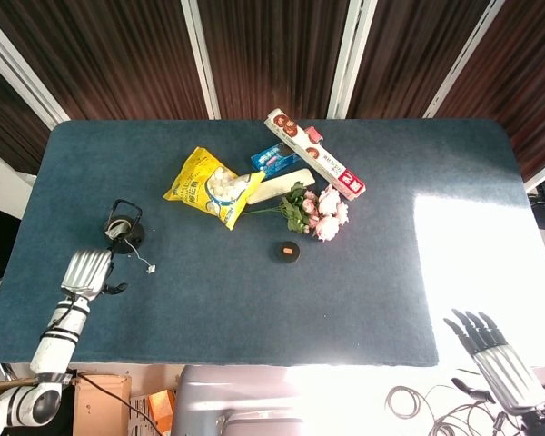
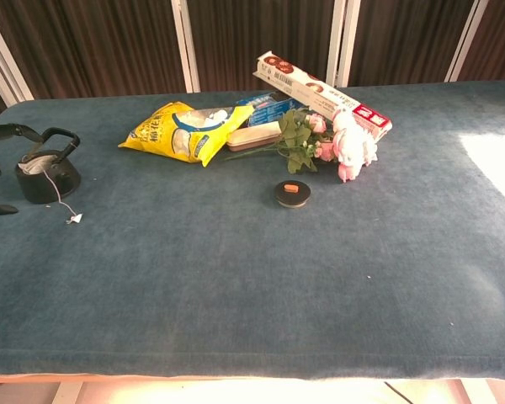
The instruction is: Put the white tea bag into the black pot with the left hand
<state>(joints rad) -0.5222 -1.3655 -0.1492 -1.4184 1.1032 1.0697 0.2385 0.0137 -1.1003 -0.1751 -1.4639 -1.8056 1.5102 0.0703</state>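
Right hand (image 1: 497,356) spread and empty at lower right off the table (image 1: 391,291), left hand (image 1: 88,272) low left, fingers apart holding nothing, just beside the black pot (image 2: 45,174), tea bag (image 2: 40,164) inside, string and tag (image 2: 71,219) trailing onto the cloth, snacks and flowers (image 1: 316,211) upper centre

Well off from the left hand, toward the far middle of the blue table (image 1: 381,300), lies a yellow snack bag (image 1: 211,188). Just past it sit a small blue packet (image 1: 274,159) and a cream bar (image 1: 280,187), with a long biscuit box (image 1: 314,165) slanting beyond them. A bunch of pink flowers (image 1: 320,213) sprawls beside that, and a black lid (image 1: 289,251) lies nearer the hand than the flowers
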